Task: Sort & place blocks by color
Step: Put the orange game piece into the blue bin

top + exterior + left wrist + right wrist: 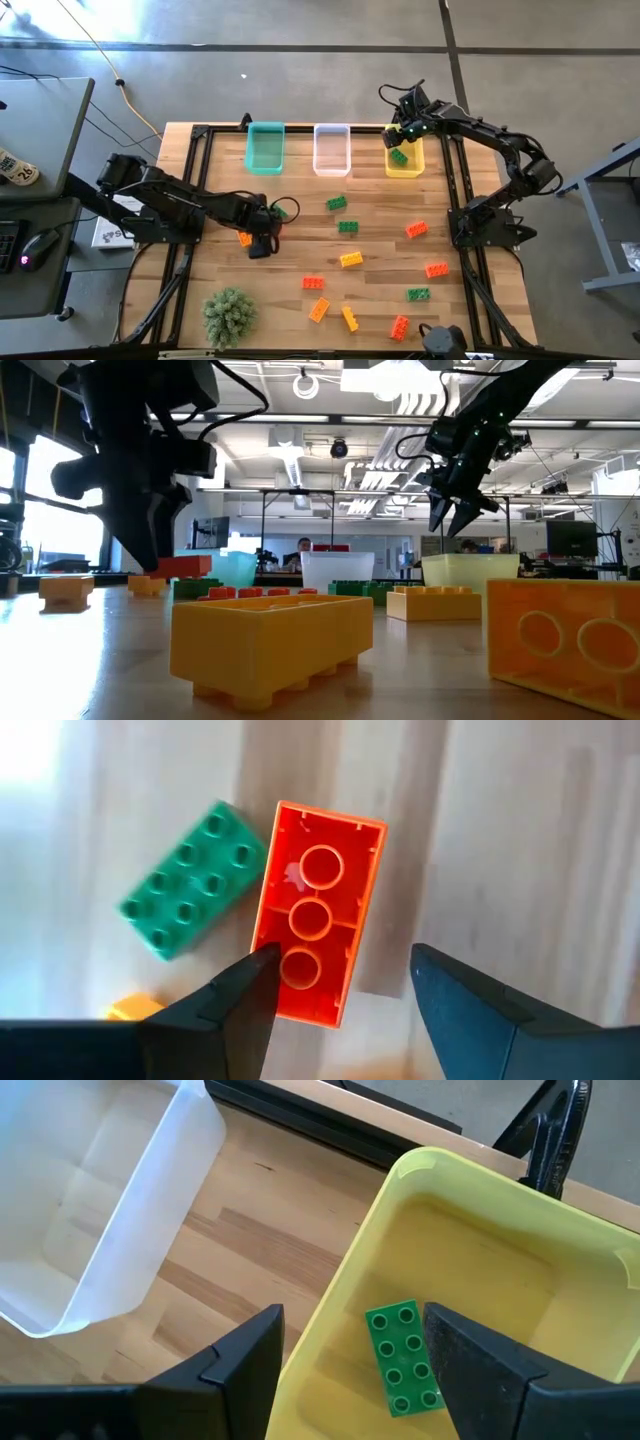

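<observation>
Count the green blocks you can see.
5 green blocks: one in the yellow bin, one beside the left gripper, two mid-table, one toward the right edge; the left arm may hide more.

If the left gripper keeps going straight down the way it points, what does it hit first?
Most likely the table: the left gripper points down at it, with the upside-down red-orange block between its fingers. The green block lies just beside that line.

We see a grey concrete floor (300, 90) around the wooden table (300, 250), and a grey desk (45, 130) off the table's left edge. Across the table lies an open office with ceiling lights (300, 435), exposed ducts (400, 400), a bright window (60, 510) and monitors (570, 538).
</observation>
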`<state>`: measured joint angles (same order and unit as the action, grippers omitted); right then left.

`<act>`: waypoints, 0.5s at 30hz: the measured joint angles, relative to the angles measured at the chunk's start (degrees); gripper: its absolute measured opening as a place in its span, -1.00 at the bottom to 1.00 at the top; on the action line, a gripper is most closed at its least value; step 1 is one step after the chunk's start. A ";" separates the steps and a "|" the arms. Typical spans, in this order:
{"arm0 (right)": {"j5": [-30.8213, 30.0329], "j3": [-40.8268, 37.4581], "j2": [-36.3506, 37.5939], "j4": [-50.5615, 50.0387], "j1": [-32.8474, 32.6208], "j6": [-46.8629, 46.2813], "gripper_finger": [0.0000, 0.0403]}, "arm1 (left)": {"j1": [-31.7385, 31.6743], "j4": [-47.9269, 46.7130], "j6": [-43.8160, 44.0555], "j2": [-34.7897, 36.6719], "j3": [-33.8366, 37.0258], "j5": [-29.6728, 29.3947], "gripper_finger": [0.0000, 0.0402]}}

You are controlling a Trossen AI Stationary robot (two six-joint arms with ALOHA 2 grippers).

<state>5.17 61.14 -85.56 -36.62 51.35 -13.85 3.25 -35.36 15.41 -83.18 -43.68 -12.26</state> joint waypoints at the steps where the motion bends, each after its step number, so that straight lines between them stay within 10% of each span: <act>1: 0.00 0.00 0.00 -0.01 0.00 0.00 0.13 | 0.00 0.00 0.01 0.38 0.00 -1.28 0.03; 15: -0.02 0.00 0.00 0.00 0.00 -0.07 0.13 | -11.42 0.74 -4.90 9.65 -0.07 -11.73 -0.19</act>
<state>5.15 61.14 -85.56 -36.62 51.35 -13.91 -8.18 -34.62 10.51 -73.54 -43.75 -24.00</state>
